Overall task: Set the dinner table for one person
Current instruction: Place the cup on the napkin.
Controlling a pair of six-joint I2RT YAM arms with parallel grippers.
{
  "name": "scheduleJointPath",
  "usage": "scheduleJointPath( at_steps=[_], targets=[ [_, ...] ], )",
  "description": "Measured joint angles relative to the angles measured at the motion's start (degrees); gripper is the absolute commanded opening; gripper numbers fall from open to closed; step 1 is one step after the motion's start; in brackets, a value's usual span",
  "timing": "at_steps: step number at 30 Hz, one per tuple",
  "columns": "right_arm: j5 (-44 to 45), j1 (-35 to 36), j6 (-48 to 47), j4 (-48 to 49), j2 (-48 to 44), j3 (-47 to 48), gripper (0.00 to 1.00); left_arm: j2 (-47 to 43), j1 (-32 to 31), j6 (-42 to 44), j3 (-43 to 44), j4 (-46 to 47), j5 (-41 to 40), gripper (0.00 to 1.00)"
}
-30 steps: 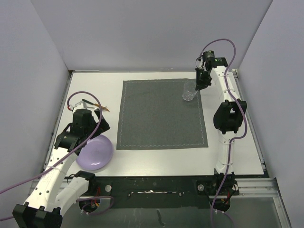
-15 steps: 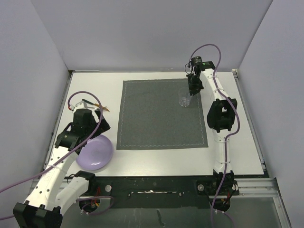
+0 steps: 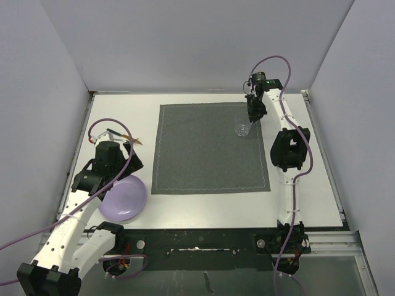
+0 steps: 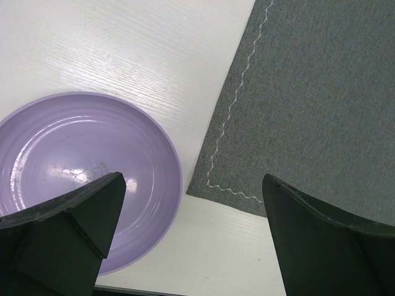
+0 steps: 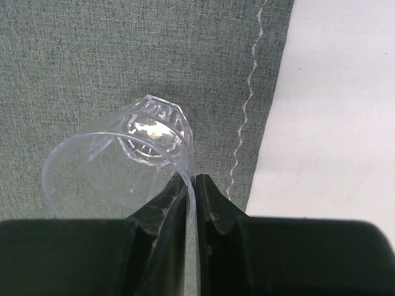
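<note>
My right gripper [image 3: 252, 116] is shut on the rim of a clear plastic cup [image 3: 242, 129], one finger inside and one outside. The cup [image 5: 120, 160] stands over the back right corner of the dark grey placemat [image 3: 210, 148], which lies on the white dinner table [image 3: 308, 203]. My left gripper [image 4: 188, 246] is open and empty above the table, between a purple plate [image 4: 80, 172] and the placemat's near left corner [image 4: 308, 92]. The plate [image 3: 123, 197] sits at the front left of the table.
A utensil with a dark handle [image 3: 120, 134] lies on the table behind my left gripper, partly hidden by the arm and cable. White walls enclose the table on three sides. My right arm reaches along the table's right side.
</note>
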Motion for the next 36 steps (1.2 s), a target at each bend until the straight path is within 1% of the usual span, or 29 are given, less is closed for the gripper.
scheduleJointPath(
  at_steps=[36],
  targets=[
    [-1.6, -1.3, 1.5, 2.4, 0.0, 0.7, 0.0, 1.7, 0.0, 0.2, 0.0, 0.0, 0.1, 0.94]
  ],
)
